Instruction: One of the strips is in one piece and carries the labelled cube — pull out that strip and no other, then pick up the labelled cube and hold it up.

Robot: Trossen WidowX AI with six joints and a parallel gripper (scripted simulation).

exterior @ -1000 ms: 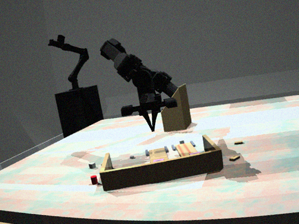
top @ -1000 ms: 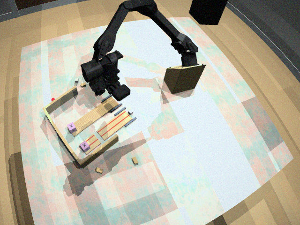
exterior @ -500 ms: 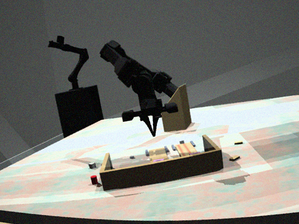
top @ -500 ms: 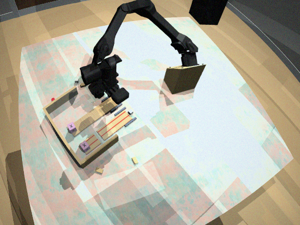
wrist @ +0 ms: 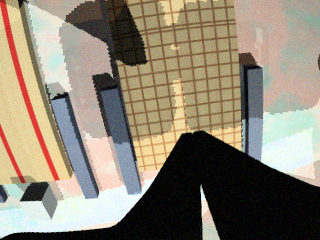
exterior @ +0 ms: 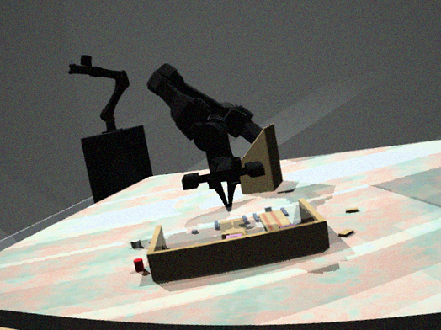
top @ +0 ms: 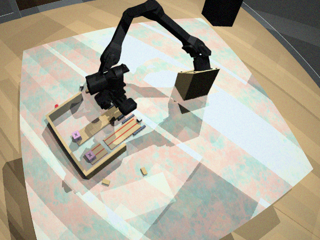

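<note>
My gripper (top: 112, 121) (exterior: 229, 208) (wrist: 193, 142) is shut and empty, fingertips pointing down above the near end of the checkered strip (top: 84, 136) (exterior: 231, 225) (wrist: 210, 90). That strip shows no gap where visible; the arm and shadow cover part of it in the top view. A pink cube marked X (top: 76, 135) (exterior: 233, 236) sits on its far end. The red-lined strip beside it is split by a gap into a long piece (top: 122, 133) (exterior: 272, 219) (wrist: 20, 115) and a short piece (top: 99, 152). Another pink X cube (top: 90, 156) sits on the short piece.
A low three-sided wall (top: 61, 138) (exterior: 238, 252) surrounds the strips' far ends. Blue-grey rails (top: 139, 129) (wrist: 255, 110) flank their near ends. A small grey block (top: 139, 119) (wrist: 40, 200) stands at the red-lined strip's near end. A red cylinder (top: 56, 106) (exterior: 138, 265) stands outside the wall.
</note>
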